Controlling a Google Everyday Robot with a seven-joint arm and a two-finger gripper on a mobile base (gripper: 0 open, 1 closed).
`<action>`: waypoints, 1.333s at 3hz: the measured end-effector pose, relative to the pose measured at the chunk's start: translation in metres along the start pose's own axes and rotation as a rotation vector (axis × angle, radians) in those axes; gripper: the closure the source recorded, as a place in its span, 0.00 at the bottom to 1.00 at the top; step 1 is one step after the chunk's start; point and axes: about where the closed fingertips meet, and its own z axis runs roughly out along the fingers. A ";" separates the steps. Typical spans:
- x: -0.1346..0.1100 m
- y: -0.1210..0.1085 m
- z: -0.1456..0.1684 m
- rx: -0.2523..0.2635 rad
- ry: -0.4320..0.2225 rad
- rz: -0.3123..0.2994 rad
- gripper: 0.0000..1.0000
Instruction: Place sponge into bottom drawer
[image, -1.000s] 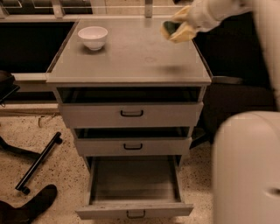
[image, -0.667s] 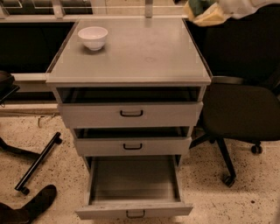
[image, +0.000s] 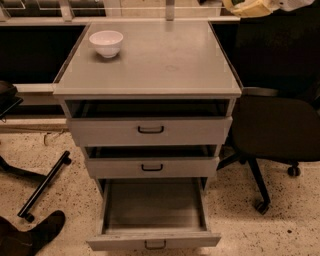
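The sponge, pale yellow foam, is at the top right edge of the camera view, held in the air beyond the cabinet's back right corner. My gripper is shut on it, with the white arm reaching in from the right and mostly out of frame. The bottom drawer is pulled far open at the foot of the grey cabinet and is empty inside. Its front panel with a small dark handle is at the lower frame edge. The gripper is high above and to the right of this drawer.
A white bowl stands on the cabinet top at the back left. The two upper drawers stand slightly open. A black office chair is right of the cabinet. A chair leg and a dark shoe lie at the left.
The gripper has carried the sponge up and to the right, from over the cabinet's back right corner to the top frame edge. The white arm part at lower right has left the view.
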 end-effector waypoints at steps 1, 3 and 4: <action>-0.006 0.018 0.008 -0.050 -0.016 0.040 1.00; -0.075 0.104 -0.032 -0.155 -0.180 0.134 1.00; -0.101 0.167 -0.035 -0.283 -0.259 0.188 1.00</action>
